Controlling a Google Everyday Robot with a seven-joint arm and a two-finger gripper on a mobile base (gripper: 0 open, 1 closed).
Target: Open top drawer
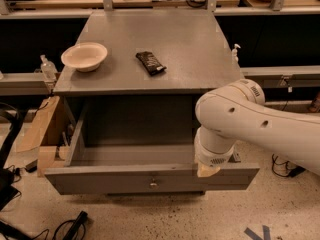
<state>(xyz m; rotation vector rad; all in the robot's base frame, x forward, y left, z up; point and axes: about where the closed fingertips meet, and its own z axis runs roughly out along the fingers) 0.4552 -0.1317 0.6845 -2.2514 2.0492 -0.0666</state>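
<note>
Lab room, speckled floor, grey cabinet (150, 31) with workbenches behind it. The gripper (208, 170) sits on the top edge of the top drawer (100, 180) front, right of the knob (153, 184) and apart from it. You can't tell how wide it is set or whether it has hold of the edge; the wrist hides that. The white arm (260, 126) comes in from the right, over the drawer's right corner.

The drawer is already pulled well out from under the cabinet, its deep box showing. Judging by this, the task is close to done or done.

If you pull further:
- Pull straight out along the drawer's own line, towards the camera, no sideways drift.
- Contact is off-centre to the right, so the drawer may rack; go slow and even.
- Don't lean down on the front edge, keep the wrist level.
- Ease off near the end stop, no yank.
- Watch the cardboard (37, 134) just beside the drawer's left side.

On the cabinet top, bowl (84, 56) at left and dark wrapper (150, 63) near the middle; smooth motion shouldn't disturb them.
</note>
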